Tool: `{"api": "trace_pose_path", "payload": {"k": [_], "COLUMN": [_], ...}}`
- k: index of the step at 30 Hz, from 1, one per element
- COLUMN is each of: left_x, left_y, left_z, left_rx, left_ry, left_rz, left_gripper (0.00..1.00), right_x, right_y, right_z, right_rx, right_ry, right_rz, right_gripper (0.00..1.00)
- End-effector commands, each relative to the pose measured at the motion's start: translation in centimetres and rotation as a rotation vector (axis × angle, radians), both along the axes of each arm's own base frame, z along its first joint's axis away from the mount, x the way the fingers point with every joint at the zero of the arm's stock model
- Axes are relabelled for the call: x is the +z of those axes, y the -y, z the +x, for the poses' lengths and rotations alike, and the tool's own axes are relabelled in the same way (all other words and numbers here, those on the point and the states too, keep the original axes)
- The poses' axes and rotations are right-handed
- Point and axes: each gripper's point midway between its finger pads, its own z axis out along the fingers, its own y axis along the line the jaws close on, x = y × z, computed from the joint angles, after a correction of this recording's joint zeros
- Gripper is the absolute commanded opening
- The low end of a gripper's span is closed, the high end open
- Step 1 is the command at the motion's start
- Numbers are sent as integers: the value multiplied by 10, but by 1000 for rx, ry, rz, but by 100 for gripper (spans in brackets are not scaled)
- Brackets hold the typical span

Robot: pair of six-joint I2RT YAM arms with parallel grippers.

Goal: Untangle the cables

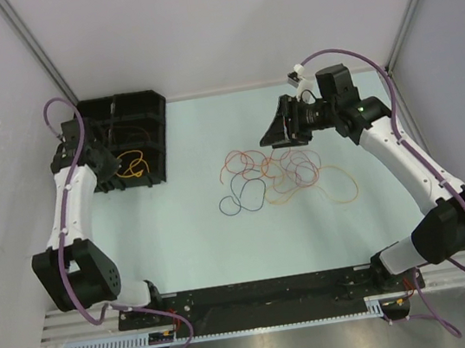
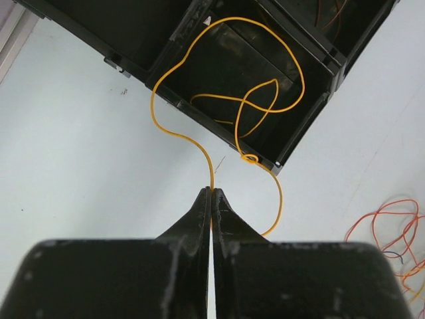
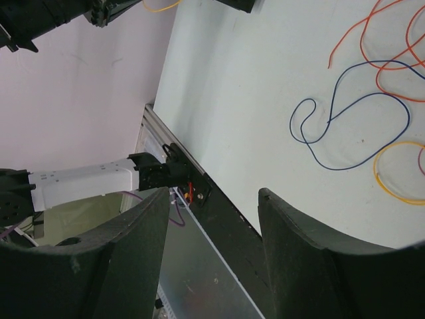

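So far, one dark red cable and one thin yellow-orange cable [image 2: 152, 106] look separated: the left gripper [image 2: 212, 193] pinches the yellow-orange one over the black plastic divided bin [image 2: 312, 116], its loops lying inside. Right of the bin, a tangled heap of orange, red and blue cables [image 1: 289, 174] awaits; above it the right gripper [image 3: 212, 219] hangs spread, empty.

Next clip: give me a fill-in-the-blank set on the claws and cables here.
1. The left claw is ___ on a yellow cable.
2. That cable loops into the ___ bin.
3. The right claw hangs ___, holding nothing.
4. The tangled cables lie nearer the ___ claw.
Missing words: shut; black; open; right.
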Motion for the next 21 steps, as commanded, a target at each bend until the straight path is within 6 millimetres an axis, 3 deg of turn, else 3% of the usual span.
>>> {"api": "trace_pose_path", "payload": {"k": [1,12,21], "left_x": [11,10,-19], "left_y": [-1,2,5], "left_z": [12,48,75], "left_rx": [-7,-15,-25], "left_ry": [34,61,25], "left_rz": [12,-22,-56], "left_gripper": [0,0,1], "right_x": [14,12,8], "right_y": [-3,2,12], "right_z": [-6,0,9], "right_rx": [20,-1,-31], "right_ry": [33,26,16], "right_rz": [35,26,4], "right_gripper": [60,60,60]}}
